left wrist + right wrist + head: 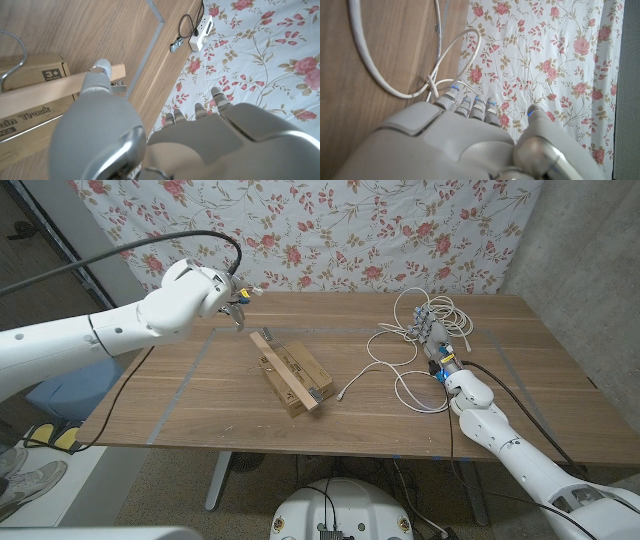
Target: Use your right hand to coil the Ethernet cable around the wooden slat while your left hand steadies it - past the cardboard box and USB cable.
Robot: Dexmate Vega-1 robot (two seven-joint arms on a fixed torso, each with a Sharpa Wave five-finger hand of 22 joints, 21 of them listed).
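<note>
While the wooden slat (pixel 287 370) lies across the cardboard box (pixel 297 376) mid-table, the left hand (pixel 228 298) hovers above its far end, fingers apart, empty; the right hand (pixel 434 340) hovers above the Ethernet cable (pixel 425 320) loops, open and empty; it should take one strand cleanly before carrying it over.

The left arm reaches in high over the table's (pixel 200 410) far left part, its left hand (pixel 232 298) held above the wood — fingers (pixel 217 97) loosely apart, gripping nothing. The right arm reaches in raised over the table's right side, the right hand (pixel 432 340) extended — its fingers (pixel 451 95) together and straight.
</note>
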